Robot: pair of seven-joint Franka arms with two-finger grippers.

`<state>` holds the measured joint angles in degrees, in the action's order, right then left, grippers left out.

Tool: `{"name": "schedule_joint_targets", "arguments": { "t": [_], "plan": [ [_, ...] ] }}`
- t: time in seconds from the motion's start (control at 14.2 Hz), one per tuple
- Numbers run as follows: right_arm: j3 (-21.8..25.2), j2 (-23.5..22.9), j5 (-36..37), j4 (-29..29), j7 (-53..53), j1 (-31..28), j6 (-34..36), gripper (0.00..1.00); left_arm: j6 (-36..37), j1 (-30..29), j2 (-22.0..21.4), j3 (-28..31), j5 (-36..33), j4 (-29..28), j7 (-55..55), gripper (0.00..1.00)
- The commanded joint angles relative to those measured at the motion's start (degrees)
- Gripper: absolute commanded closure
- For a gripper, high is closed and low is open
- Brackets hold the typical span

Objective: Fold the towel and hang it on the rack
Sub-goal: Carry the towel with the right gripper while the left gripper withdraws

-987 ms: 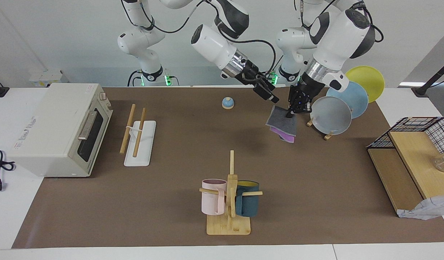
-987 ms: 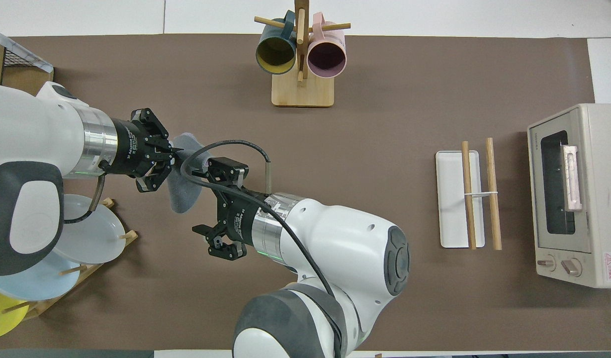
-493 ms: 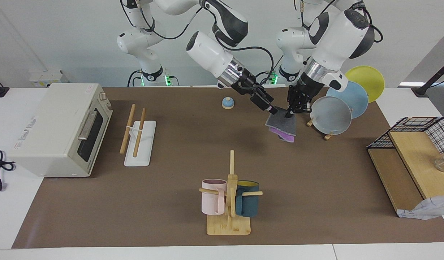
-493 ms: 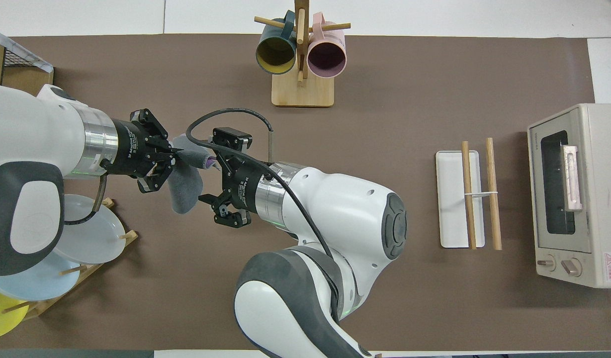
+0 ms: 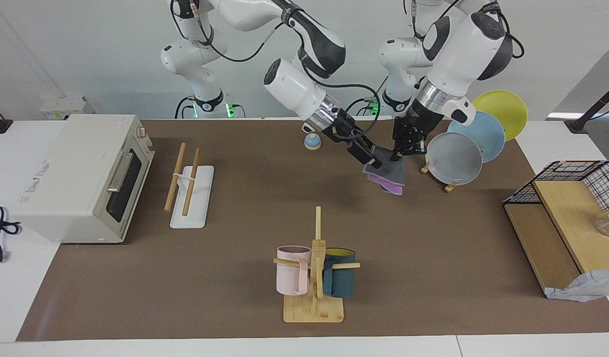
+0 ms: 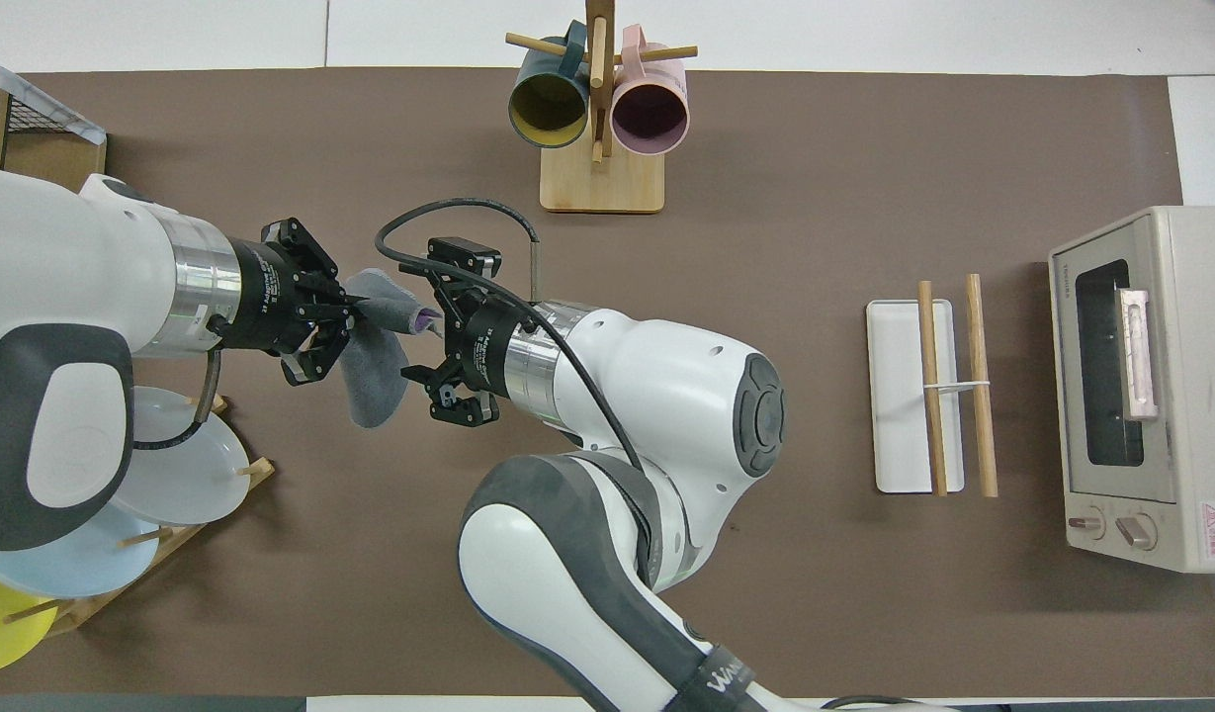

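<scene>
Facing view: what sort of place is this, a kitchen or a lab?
Likely a lab tabletop staged as a kitchen: toaster oven, mug tree and plate stand around two robot arms.

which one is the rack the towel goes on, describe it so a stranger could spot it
Find the cream toaster oven at the right arm's end of the table. In front of its door stands the rack: a flat white base carrying two parallel light wooden rods on a white wire bracket. Unlike the bamboo mug tree and the plate stand, nothing hangs on it.
</scene>
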<state>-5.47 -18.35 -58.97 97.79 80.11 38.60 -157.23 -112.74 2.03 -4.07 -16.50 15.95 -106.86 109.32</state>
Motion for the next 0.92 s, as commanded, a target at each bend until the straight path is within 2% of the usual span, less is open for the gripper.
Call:
{"name": "schedule_joint_targets", "arguments": {
  "t": [0.0,0.07,0.21,0.28,0.63,0.7,0.85],
  "plan": [
    [-0.3,-4.3,0.4,-5.8,-0.7,0.1,-0.5,0.21,-0.1,0.5,-1.6,0.4,1.0,-1.2,1.5,1.0],
    [-0.3,-4.4,0.5,-5.7,-0.7,0.2,-1.1,0.39,-0.1,0.5,-1.6,0.4,1.0,-1.2,1.6,1.0],
    [-0.4,-4.3,0.5,-5.6,-1.0,0.2,-0.4,0.97,-0.1,0.5,-1.6,0.4,1.0,-1.2,1.8,1.0],
    [-0.4,-4.3,0.6,-5.7,-1.3,-0.1,0.2,1.0,-0.1,0.5,-1.6,0.4,1.0,-1.2,1.8,1.0],
    [-0.4,-4.2,0.8,-5.7,-2.7,-0.1,0.9,1.0,-0.3,0.5,-1.6,0.3,1.0,-1.2,1.8,1.0],
    [-0.4,-4.2,0.8,-5.8,-2.7,-0.1,0.9,1.0,-1.1,0.5,-1.6,0.3,0.9,-1.2,2.0,0.01],
    [-0.3,-4.2,1.0,-5.7,-2.9,-0.1,1.0,1.0,-1.6,0.5,-1.6,0.3,0.9,-1.2,1.6,0.0]
  ]
}}
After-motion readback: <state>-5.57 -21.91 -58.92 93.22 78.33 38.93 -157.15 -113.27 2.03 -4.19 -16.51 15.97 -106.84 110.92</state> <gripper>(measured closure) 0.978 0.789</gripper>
